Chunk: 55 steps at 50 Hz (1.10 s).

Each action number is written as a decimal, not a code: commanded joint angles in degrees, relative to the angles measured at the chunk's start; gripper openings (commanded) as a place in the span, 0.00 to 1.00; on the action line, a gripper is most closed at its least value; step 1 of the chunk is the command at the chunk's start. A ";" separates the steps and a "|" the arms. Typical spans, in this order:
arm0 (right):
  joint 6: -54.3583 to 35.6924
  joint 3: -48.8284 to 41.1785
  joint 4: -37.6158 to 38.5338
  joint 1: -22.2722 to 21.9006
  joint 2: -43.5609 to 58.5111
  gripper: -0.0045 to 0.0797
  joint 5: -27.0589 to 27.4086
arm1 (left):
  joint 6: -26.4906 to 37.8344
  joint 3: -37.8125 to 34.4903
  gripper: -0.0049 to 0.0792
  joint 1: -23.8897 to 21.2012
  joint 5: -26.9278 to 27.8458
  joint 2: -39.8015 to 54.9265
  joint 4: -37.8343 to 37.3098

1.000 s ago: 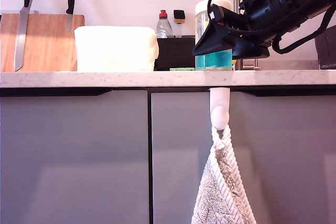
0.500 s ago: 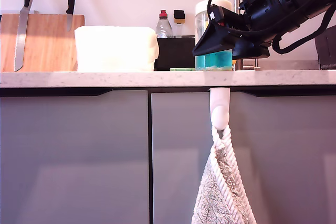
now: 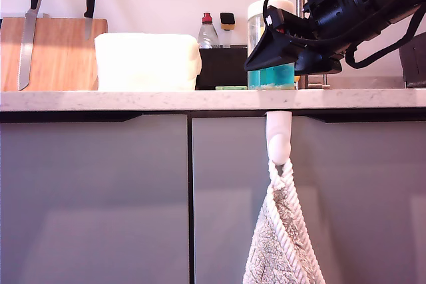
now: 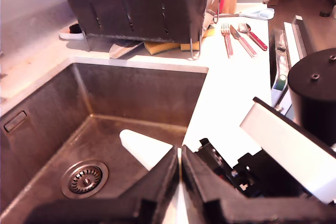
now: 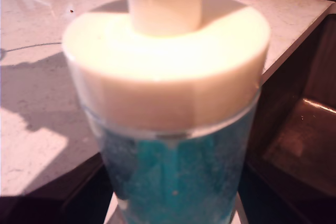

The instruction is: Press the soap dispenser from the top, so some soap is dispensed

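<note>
Soap dispenser (image 3: 261, 31) on the speckled stone counter (image 3: 133, 100), behind a black arm.

Exterior view: clear cylinder, white cap, teal soap (image 3: 283, 74).
First wrist view: my first gripper (image 4: 180, 169), jaws pressed together, above a brushed steel sink (image 4: 131, 98).
Second wrist view: matte white pump top fills the frame; my second gripper's jaws are hidden, so I cannot tell their state.

My first gripper (image 4: 180, 182) hangs nose-down with its black fingers (image 4: 157, 182) pressed together, an arm (image 3: 346, 8) slanting in from the exterior view's right; my second gripper's own jaws are out of sight
</note>
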 commanded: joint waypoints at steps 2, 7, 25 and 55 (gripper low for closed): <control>0.13 0.09 -0.20 0.57 0.37 0.51 -0.04 | 0.46 -3.72 0.03 -0.39 -0.52 5.97 -3.87; -1.05 0.11 -1.20 0.57 0.37 0.51 0.39 | 0.59 -3.72 0.03 -0.39 -0.46 6.47 -4.13; -2.32 0.09 -2.56 0.57 0.37 0.51 1.31 | 2.14 -3.72 0.03 -0.39 -0.37 6.56 -9.03; -2.32 0.09 -2.58 0.57 0.37 0.51 1.40 | 2.10 -1.97 0.03 -0.39 1.09 6.21 -4.85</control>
